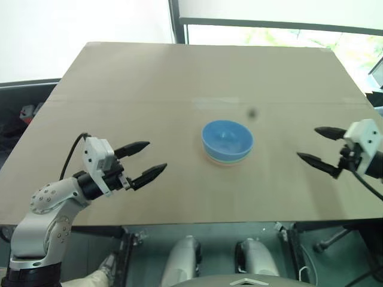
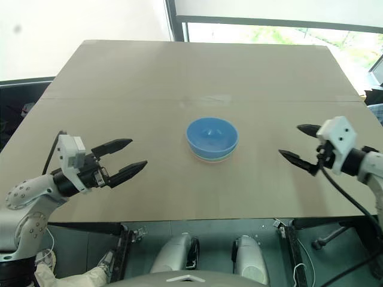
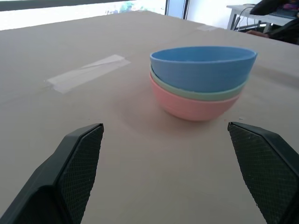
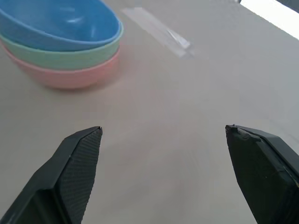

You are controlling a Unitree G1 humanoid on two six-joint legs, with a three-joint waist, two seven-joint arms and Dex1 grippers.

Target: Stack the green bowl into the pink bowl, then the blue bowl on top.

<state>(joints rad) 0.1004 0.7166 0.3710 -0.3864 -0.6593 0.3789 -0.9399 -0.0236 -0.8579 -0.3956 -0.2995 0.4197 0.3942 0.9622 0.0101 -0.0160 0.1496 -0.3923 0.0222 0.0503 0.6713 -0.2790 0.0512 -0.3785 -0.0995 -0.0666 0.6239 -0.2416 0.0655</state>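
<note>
The three bowls sit nested at the centre of the head view on my tan table: the pink bowl at the bottom, the green bowl inside it showing as a thin band, the blue bowl on top. My left claw hangs at lower left, fingers spread wide and empty, aimed toward the stack. My right claw hangs at the right edge, also gaping wide, gripping nothing, well apart from the bowls. A strip of clear tape lies on the table behind the stack.
</note>
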